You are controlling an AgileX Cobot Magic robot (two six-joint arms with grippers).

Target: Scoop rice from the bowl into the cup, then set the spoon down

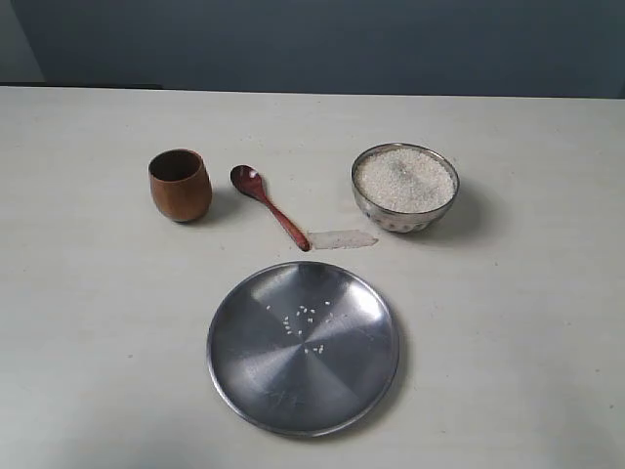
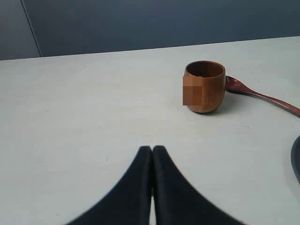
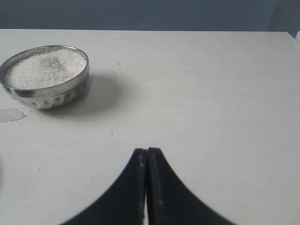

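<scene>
The steel bowl holds a full heap of white rice at the right of the exterior view. A brown wooden cup stands upright at the left. Between them the reddish wooden spoon lies flat on the table, head toward the cup. Neither gripper shows in the exterior view. My left gripper is shut and empty, well short of the cup. My right gripper is shut and empty too, away from the bowl.
A large flat steel plate lies near the front with a few stray grains on it. A strip of clear tape sticks to the table by the spoon handle's tip. The pale table ends at a dark wall behind.
</scene>
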